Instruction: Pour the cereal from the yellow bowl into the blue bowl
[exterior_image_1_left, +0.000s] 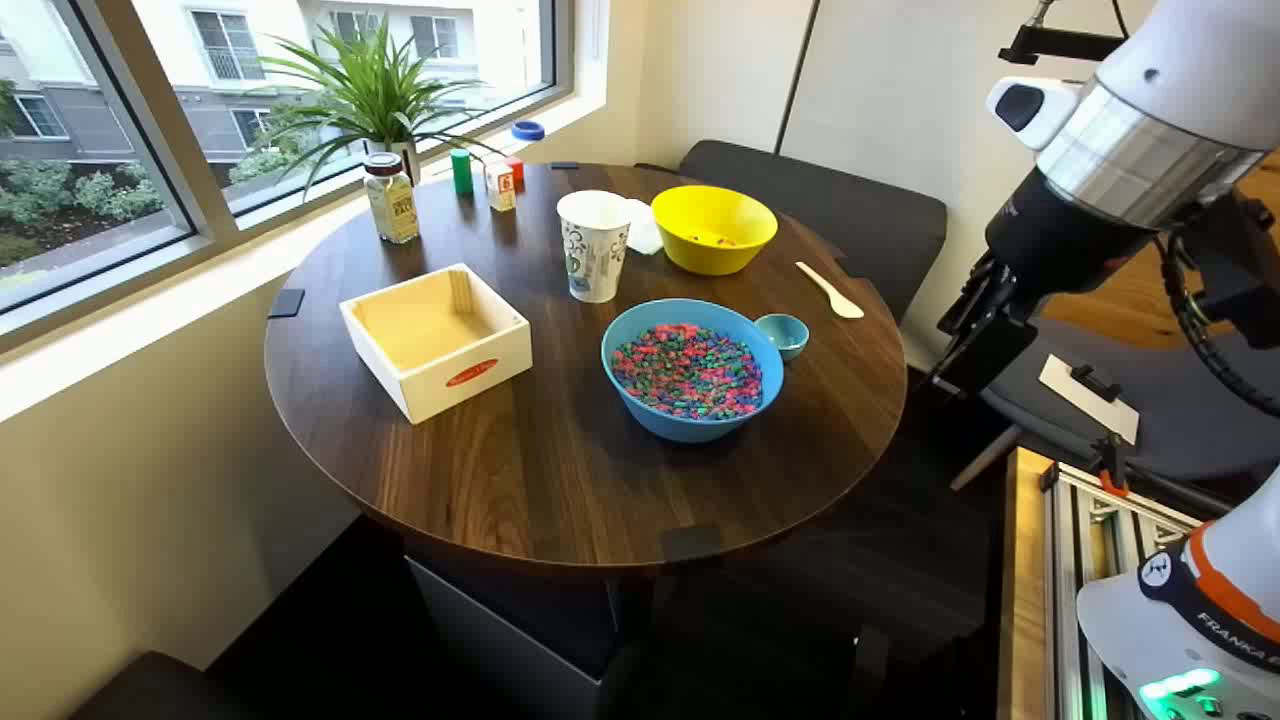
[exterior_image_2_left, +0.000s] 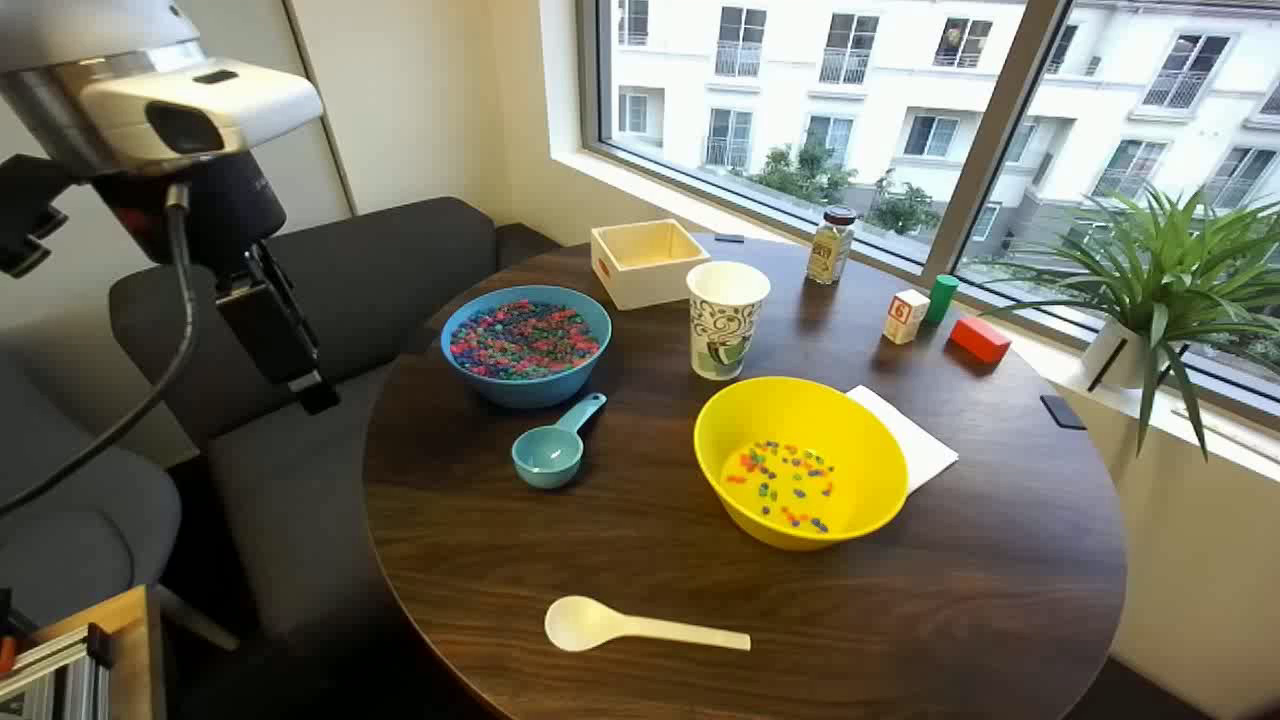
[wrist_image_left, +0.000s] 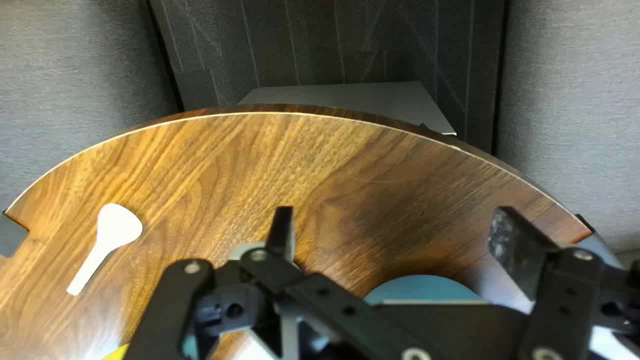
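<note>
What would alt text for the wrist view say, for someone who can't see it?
An open black robot gripper fills the foreground, before a wooden table with a curved edge. It partly hides the blue bowl; a pale spoon lies at left, and a sliver of the yellow bowl shows at the bottom edge.

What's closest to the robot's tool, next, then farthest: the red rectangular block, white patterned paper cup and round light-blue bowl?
In an exterior view, from the tool:
1. Light-blue bowl, tool's side
2. Paper cup, past the bowl
3. Red block, near the window
</note>
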